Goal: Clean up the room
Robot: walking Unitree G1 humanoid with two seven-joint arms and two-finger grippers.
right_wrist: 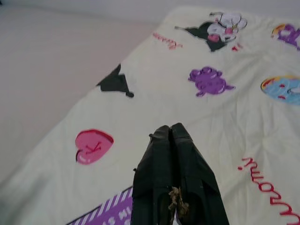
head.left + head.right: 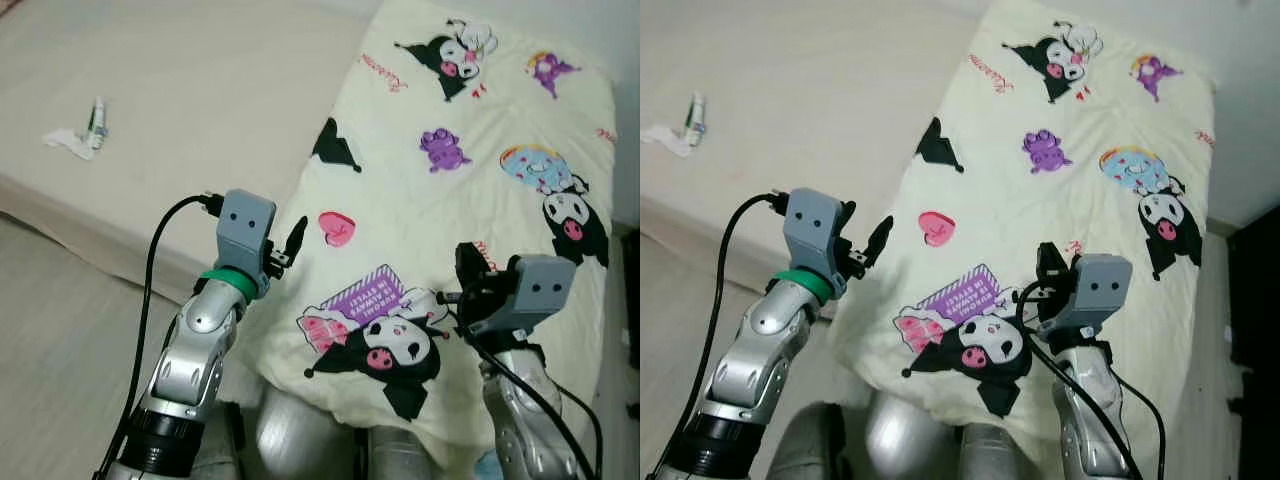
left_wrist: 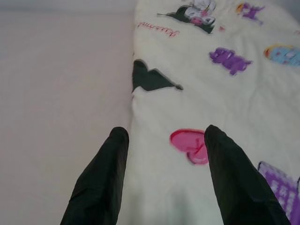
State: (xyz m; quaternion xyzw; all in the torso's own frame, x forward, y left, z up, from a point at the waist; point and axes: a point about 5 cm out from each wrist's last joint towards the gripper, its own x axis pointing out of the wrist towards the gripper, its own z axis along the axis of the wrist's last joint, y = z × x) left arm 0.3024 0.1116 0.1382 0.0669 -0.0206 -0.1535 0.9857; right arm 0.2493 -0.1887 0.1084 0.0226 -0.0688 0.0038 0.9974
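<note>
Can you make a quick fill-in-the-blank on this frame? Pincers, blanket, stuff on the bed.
1. The left pincer is ____ over the blanket's edge.
2. The right pincer's fingers are ____.
3. Directly ahead of the left pincer the blanket shows a pink ____.
4. A small tube lies beside a white ____ on the bare mattress.

Missing words: open; shut; heart; tissue

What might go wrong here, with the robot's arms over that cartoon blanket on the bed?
The left gripper is open at the blanket's edge; closing there may catch only a thin fold that slips out. The right gripper is shut above the cloth, so it cannot yet help. Tugging the blanket could also disturb the small tube and the crumpled tissue on the mattress.
</note>
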